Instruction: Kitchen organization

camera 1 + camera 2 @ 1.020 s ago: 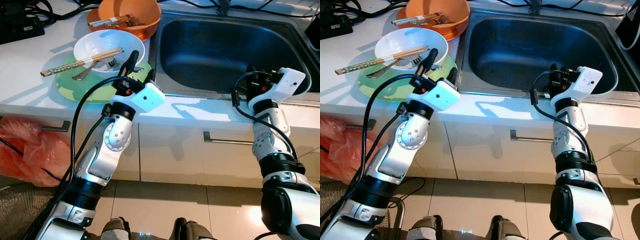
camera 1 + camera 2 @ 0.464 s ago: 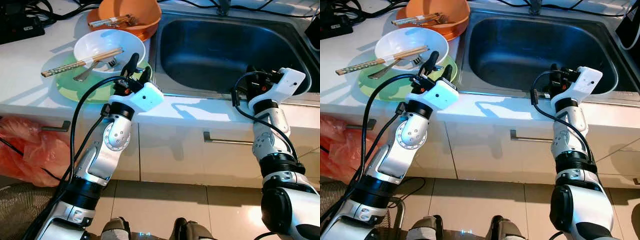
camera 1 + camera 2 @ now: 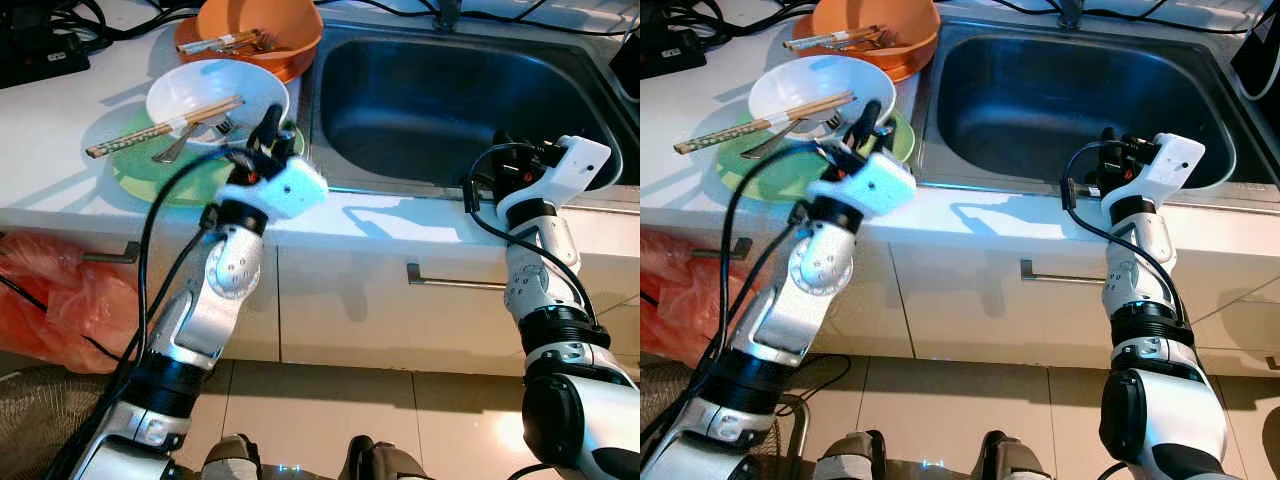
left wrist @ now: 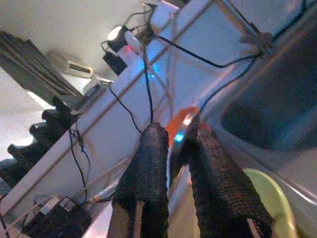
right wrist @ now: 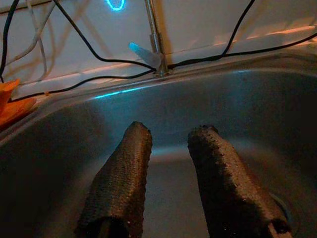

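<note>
The left gripper (image 4: 171, 163) has its jaws pinched narrowly on a metal utensil by the right-hand rim of the white bowl (image 3: 200, 88), which sits on the green plate (image 3: 150, 170) on the worktop (image 3: 50, 130) with chopsticks (image 3: 160, 125) laid across it. An orange bowl (image 3: 265, 25) of utensils lies at twelve o'clock from the white one. At three o'clock, over the sink (image 3: 450, 90), the right gripper (image 5: 168, 168) hangs with jaws apart, holding nothing.

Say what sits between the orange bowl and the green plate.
The white bowl, carrying chopsticks and a fork, sits between the orange bowl and the green plate, seen in both eye views.
</note>
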You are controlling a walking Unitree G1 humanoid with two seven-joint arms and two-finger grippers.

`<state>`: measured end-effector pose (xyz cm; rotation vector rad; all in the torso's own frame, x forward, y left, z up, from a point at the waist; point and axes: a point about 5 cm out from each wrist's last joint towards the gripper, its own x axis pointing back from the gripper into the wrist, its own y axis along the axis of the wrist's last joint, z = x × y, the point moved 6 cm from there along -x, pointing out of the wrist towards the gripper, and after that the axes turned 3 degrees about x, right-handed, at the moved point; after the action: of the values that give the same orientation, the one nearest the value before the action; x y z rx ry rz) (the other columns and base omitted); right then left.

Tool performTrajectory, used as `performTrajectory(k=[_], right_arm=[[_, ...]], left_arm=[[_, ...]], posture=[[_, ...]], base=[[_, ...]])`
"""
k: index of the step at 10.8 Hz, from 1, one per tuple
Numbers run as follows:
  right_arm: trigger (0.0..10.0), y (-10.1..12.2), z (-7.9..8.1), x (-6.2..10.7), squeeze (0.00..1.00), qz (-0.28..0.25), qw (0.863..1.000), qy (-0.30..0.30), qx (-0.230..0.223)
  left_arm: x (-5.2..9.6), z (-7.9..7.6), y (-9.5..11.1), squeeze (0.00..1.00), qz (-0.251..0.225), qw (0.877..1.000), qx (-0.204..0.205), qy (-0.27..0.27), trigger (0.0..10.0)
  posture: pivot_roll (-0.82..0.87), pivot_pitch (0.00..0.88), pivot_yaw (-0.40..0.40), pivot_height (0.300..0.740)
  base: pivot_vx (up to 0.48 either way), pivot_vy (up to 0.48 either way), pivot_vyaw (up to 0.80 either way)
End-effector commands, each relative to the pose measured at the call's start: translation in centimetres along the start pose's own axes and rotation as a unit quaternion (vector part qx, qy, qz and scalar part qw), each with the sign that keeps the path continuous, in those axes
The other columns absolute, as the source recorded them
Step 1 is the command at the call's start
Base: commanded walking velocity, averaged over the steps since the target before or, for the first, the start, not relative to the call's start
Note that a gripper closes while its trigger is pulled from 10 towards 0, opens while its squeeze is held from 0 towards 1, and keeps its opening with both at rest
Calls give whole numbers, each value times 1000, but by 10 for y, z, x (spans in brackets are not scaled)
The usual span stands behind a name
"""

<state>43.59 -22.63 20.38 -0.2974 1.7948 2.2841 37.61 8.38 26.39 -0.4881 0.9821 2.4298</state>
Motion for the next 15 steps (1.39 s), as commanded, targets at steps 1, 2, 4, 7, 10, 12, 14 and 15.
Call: performTrajectory(k=[1, 2, 4, 7, 10, 12, 14, 15], right_arm=[[10000, -29, -3, 10, 0, 50, 999, -9, -11], [10000, -30, -2, 10, 0, 52, 999, -9, -11], [10000, -30, -2, 10, 0, 52, 999, -9, -12], [10000, -29, -2, 9, 0, 52, 999, -8, -12], [10000, -29, 1, 8, 0, 51, 999, -4, -12], [10000, -31, 1, 9, 0, 53, 998, -4, -13], [10000, -31, 2, 9, 0, 55, 998, -3, -15], [10000, -32, 2, 9, 0, 55, 998, -3, -15]], left_arm=[[-5, 13, 14, 0, -21, 999, 22, 26, 0], [-8, 22, 16, 0, -20, 997, 58, 45, 0], [-11, 26, 20, 0, -23, 993, 101, 49, 10000], [-15, 31, 25, 0, -23, 977, 203, 56, 10000], [-18, 36, 36, 0, -41, 954, 293, 55, 10000], [-20, 46, 54, 0, -80, 945, 311, 53, 10000], [-19, 43, 57, 0, -82, 957, 274, 40, 10000], [-19, 41, 55, 0, -80, 960, 267, 36, 10000]], posture=[[223, 190, -53, 740], [224, 190, -53, 740], [223, 186, -52, 740], [225, 178, -54, 740], [226, 173, -57, 740], [231, 176, -60, 740], [232, 185, -61, 740], [232, 186, -61, 740]], base=[[0, 0, 0], [0, 0, 0], [0, 0, 0], [0, 0, 0], [0, 0, 0], [0, 0, 0], [0, 0, 0], [0, 0, 0]])
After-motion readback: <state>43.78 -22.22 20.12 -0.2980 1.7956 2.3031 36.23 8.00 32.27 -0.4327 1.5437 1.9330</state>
